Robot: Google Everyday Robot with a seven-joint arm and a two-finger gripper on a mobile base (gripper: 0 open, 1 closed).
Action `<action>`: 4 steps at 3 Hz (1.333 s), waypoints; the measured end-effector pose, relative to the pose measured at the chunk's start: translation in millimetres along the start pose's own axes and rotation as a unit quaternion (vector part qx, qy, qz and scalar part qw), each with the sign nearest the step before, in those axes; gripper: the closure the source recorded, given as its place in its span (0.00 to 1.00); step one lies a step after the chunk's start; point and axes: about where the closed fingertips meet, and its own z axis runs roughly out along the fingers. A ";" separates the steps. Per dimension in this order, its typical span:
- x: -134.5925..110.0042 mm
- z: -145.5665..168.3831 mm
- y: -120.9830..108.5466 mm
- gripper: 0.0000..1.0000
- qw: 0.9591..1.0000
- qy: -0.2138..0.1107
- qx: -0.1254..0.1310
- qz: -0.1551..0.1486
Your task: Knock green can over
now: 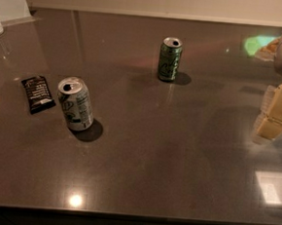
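Green can [169, 59] upright, top opened; gripper [275, 115] far right.

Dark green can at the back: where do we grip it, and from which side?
Likely the mid-body of the green can, squeezed across its round wall, coming in level from the view's right. It stands upright and alone, so its straight sides are free, and the gripper hangs at the right edge. The silver-white can and black packet lie off to the left, out of that path.
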 end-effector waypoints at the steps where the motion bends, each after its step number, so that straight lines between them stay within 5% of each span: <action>1: -0.7 -0.6 -0.8 0.00 1.000 -0.002 0.001 0.000; 3: -22.4 24.9 -42.8 0.00 0.997 -0.073 0.009 0.029; 4: -36.6 48.0 -81.1 0.00 0.990 -0.129 0.018 0.060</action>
